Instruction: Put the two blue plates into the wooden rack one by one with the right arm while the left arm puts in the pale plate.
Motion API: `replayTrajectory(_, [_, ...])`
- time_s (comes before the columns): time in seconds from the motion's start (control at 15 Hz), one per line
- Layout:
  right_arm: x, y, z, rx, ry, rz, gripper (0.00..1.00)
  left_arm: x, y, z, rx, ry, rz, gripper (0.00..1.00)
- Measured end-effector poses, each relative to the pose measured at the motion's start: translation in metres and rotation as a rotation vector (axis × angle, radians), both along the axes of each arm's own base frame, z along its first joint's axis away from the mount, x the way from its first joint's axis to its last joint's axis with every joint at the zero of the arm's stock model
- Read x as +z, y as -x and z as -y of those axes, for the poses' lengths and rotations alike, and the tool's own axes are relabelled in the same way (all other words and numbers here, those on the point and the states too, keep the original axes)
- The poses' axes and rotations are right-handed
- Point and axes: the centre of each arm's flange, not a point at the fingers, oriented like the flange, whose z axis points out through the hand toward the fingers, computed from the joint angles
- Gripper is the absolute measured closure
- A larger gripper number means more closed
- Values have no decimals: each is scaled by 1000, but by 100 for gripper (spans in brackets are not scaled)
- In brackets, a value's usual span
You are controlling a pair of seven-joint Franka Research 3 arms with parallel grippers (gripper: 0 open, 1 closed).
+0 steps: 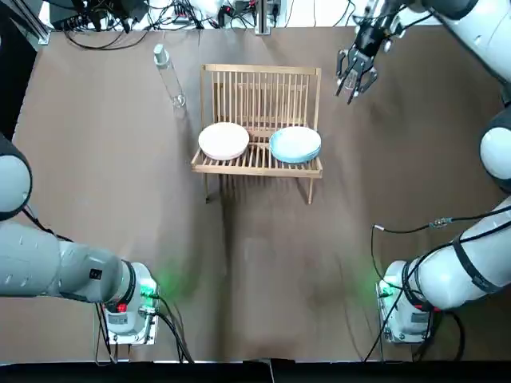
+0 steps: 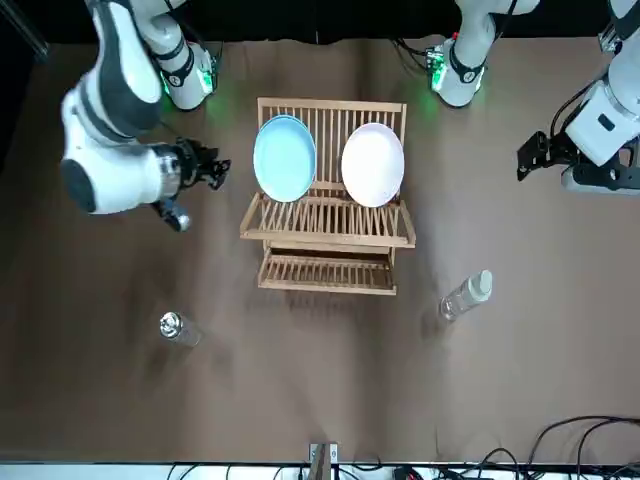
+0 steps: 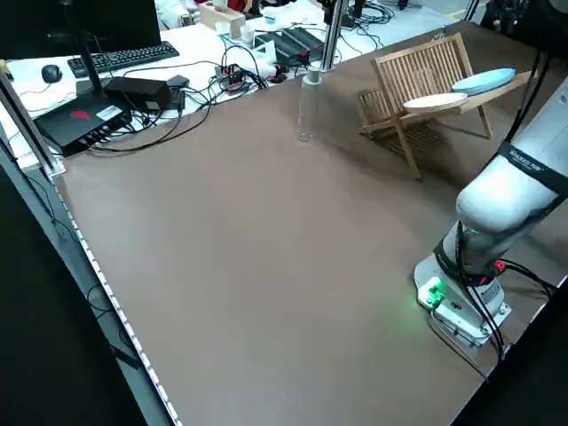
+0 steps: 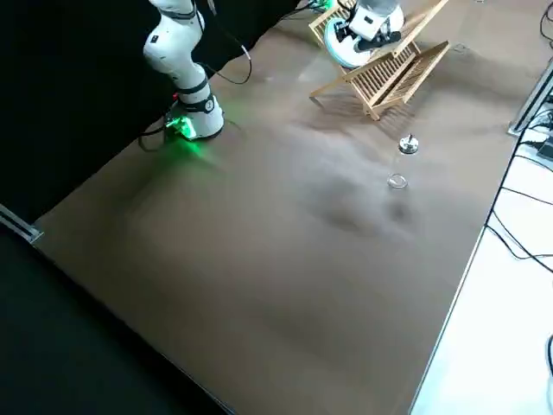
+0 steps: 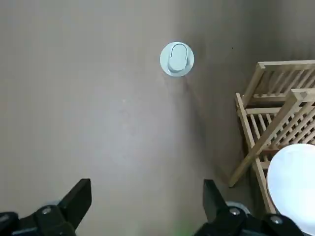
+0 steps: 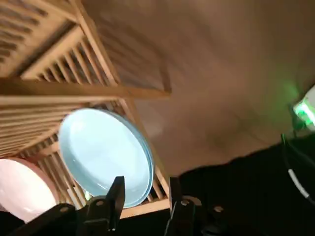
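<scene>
No text could be read with certainty. A short line of pale lettering ran across a black band on the left arm (image 3: 525, 165), far back from its fingers (image 5: 78, 196), too small to make out. A red mark on a black box (image 3: 84, 120) beyond the table was equally illegible.

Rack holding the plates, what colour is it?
The rack is light tan wood, clearest in the front view.

Wide brown tabletop (image 3: 222, 248) filling the middle of the room, white workbench (image 3: 191, 34) along its far edge, black keyboard (image 3: 120, 58) and mouse (image 3: 51, 74) up there, tangle of cables (image 3: 232, 78) beside a metal post (image 3: 330, 31), dark backdrop (image 4: 69, 78) down one side
</scene>
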Motion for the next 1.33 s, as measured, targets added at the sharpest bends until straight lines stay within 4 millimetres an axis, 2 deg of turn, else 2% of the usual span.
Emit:
replayTrajectory(0.13, [9, -14, 32, 43, -51, 75, 56, 0, 0, 0, 0, 0, 0, 0])
replayTrajectory(0.33, [10, -30, 95, 139, -85, 178, 56, 0, 0, 0, 0, 0, 0, 0])
replayTrajectory(0.47, [17, -36, 120, 190, -54, 226, 52, 0, 0, 1, -2, 0, 0, 0])
replayTrajectory(0.53, [25, -40, 126, 204, -44, 254, 51, 0, 0, 1, -2, 0, 0, 0])
replayTrajectory(0.6, [50, -47, 135, 230, -48, 323, 49, 0, 0, 1, -2, 0, 0, 0])
replayTrajectory(0.67, [63, -48, 141, 257, -58, 362, 48, 0, 0, 1, -2, 0, 0, 0])
replayTrajectory(0.8, [84, -49, 158, 327, -79, 438, 32, 0, 0, 1, -2, 0, 0, 0])
replayTrajectory(0.93, [105, -48, 184, 387, -37, 499, 15, 0, 0, 1, -2, 0, 1, 0])
replayTrajectory(1.07, [132, -43, 197, 412, 15, 557, 0, 0, 0, 1, -2, 0, 1, 0])
replayTrajectory(1.33, [174, -34, 193, 425, 73, 675, 0, 0, 0, 2, -3, 0, 1, 0])
